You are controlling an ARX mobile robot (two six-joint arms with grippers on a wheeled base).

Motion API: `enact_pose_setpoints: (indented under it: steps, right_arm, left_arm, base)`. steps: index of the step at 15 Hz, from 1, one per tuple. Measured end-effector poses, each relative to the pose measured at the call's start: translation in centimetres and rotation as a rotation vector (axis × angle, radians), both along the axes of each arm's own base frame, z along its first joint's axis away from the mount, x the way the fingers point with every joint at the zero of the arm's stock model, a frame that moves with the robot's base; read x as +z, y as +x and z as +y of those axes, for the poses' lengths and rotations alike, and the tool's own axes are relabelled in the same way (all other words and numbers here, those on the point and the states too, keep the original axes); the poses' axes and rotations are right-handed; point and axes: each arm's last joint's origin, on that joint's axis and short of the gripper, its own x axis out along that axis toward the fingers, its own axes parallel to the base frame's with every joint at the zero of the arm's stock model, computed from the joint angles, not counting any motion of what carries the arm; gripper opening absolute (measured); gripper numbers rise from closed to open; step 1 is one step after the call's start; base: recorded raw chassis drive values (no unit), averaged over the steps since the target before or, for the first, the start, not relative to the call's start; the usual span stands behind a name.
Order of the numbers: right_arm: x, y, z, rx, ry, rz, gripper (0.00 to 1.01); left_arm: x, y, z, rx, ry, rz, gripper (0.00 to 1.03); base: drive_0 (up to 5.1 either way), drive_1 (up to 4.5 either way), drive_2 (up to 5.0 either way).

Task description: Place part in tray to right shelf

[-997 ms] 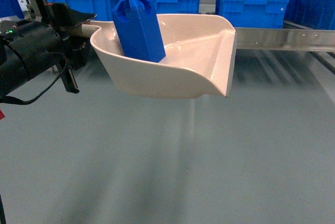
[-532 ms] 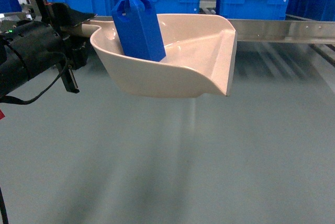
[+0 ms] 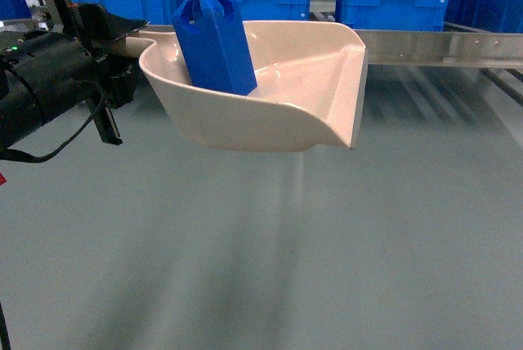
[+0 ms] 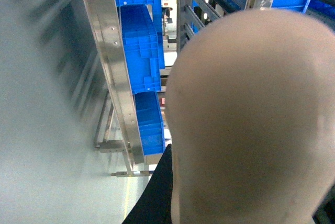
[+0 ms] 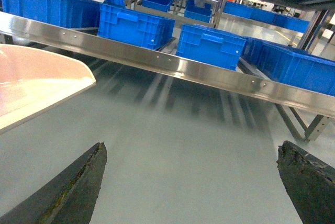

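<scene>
The robot's left hand, its fingers hidden behind its black wrist and cabling so that their spread could not be told, carried the cream scoop tray by the handle end, clear of the grey floor below. The blue part stood inside the tray, leaning against its rear wall at a slight tilt, peaked top with its loop holes uppermost. Beyond the tray ran the shiny riveted front rail of the right shelf, backed by blue crates. Carrying the load well looked to call for keeping the tray level or tipped a little backward, since the tall part seemed likely to topple toward the open front lip, and for bringing that lip over the rail before any tilt. The right hand hung empty, its dark fingers spread wide, near the tray's edge. The right wrist view alone showed that spread and the rail's rivets up close; the left wrist view showed only the tray's rounded underside beside the upright-looking rail, and never the part, which only the head view revealed.
</scene>
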Motion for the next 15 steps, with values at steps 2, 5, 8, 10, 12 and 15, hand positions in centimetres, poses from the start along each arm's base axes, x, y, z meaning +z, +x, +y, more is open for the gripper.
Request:
enact_pose_setpoints:
  steps: [2,5,8,10,12,15]
  right_arm:
    - [0.01,-0.01,0.0,0.0,0.0,-0.002,0.98]
    - [0.01,0.0,0.0,0.0,0.0,0.0,0.98]
    - [0.02,-0.01,0.01,0.001,0.0,-0.002,0.98]
    - [0.04,-0.02,0.0,0.0,0.0,-0.003,0.98]
    - [0.03,-0.02,0.0,0.001,0.0,-0.002,0.98]
    - [0.04,-0.03,-0.01,-0.001,0.0,-0.003,0.98]
  left_arm:
    - [-0.01,0.0,0.01,-0.003,0.0,0.001,0.15]
    - [-0.01,-0.01,-0.1,-0.006,0.001,0.001,0.15]
    - [0.0,0.03,0.17,0.005,0.0,0.0,0.15]
    - [-0.03,0.02,0.08,0.001,0.001,0.003,0.15]
    - [0.0,0.01,0.08,-0.001,0.0,0.0,0.15]
    - [-0.03,-0.04,-0.24,-0.01,0.002,0.003,0.15]
  base:
    - [0.0,0.0,0.0]
    - [0.0,0.0,0.0]
    - [0.0,0.0,0.0]
    - [0.0,0.0,0.0]
    - [0.0,0.0,0.0]
    - [0.1,2.62,-2.5]
